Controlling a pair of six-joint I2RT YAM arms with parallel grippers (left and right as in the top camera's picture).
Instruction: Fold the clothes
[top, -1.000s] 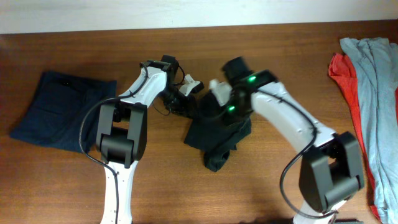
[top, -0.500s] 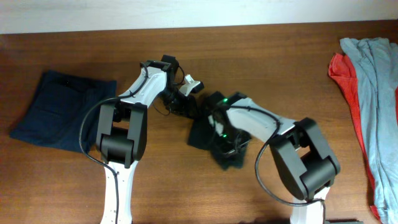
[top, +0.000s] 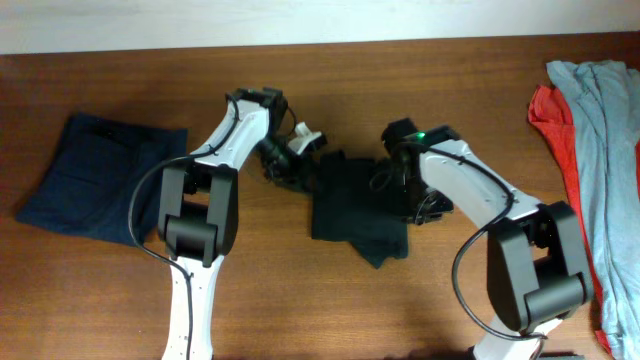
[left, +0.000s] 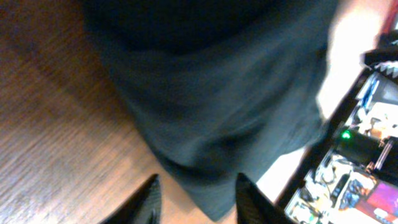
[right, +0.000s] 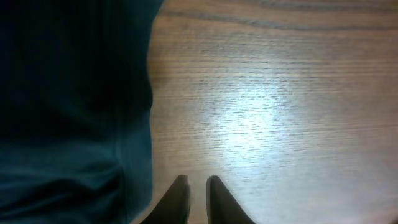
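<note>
The clothes, a black T-shirt (top: 355, 205), lie as a folded, roughly rectangular bundle in the middle of the table, with a small flap sticking out at the near edge. My left gripper (top: 308, 170) is at the shirt's far left corner. In the left wrist view that gripper (left: 199, 200) is open, and a corner of the shirt (left: 217, 93) points into the gap untouched. My right gripper (top: 412, 208) is at the shirt's right edge. Seen from the right wrist, it (right: 197, 199) stands slightly open over bare wood, with the shirt (right: 68, 106) just to its left.
A dark navy folded garment (top: 100, 175) lies at the left of the wooden table (top: 300, 300). A light grey garment (top: 605, 150) lies over a red one (top: 555, 125) at the right edge. The right arm's body shows beyond the shirt in the left wrist view.
The right gripper has let go of the shirt and moved right to its edge. The shirt now lies flatter and squarer. The left jaws have opened wider.
</note>
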